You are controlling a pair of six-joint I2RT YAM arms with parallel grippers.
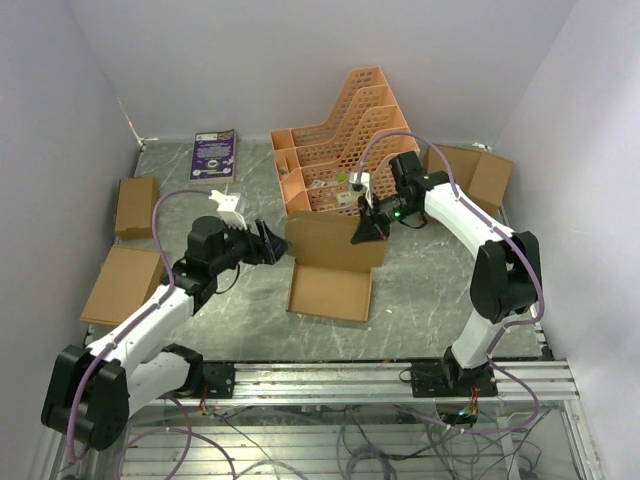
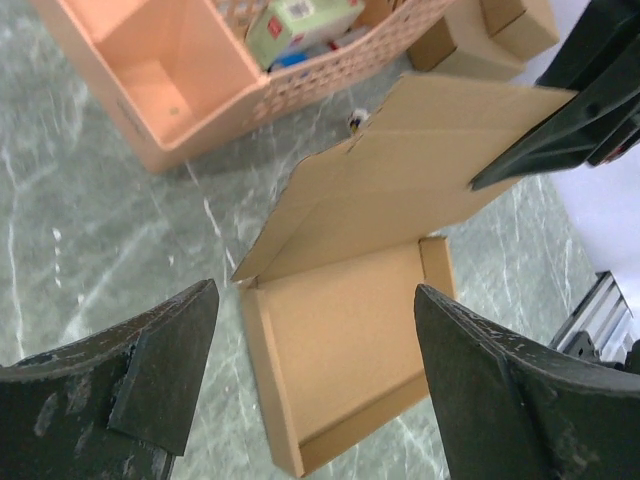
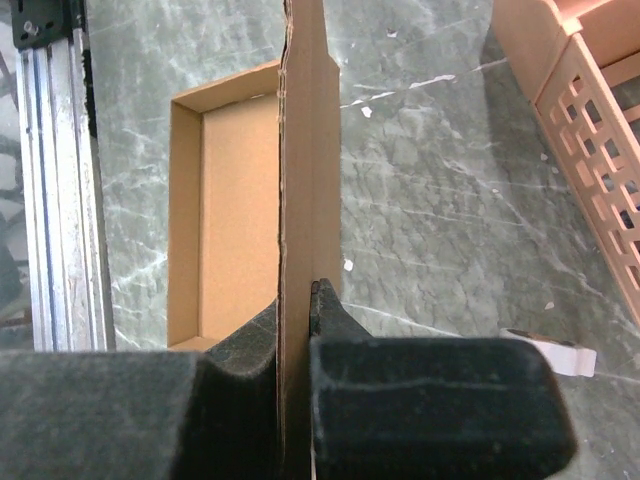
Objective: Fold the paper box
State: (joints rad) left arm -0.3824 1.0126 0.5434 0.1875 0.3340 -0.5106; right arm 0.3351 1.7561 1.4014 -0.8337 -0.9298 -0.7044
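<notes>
The paper box lies in the middle of the table as a shallow brown tray, its lid standing upright along the far side. My right gripper is shut on the lid's upper right edge; in the right wrist view the cardboard lid runs edge-on between the closed fingers of the gripper, with the tray below. My left gripper hovers open just left of the lid, holding nothing. The left wrist view has the box between the wide-apart fingers of that gripper.
An orange lattice file rack stands right behind the box. Two ready-made brown boxes lie at the left, an open one at the back right, and a purple booklet at the back. A metal rail runs along the near edge.
</notes>
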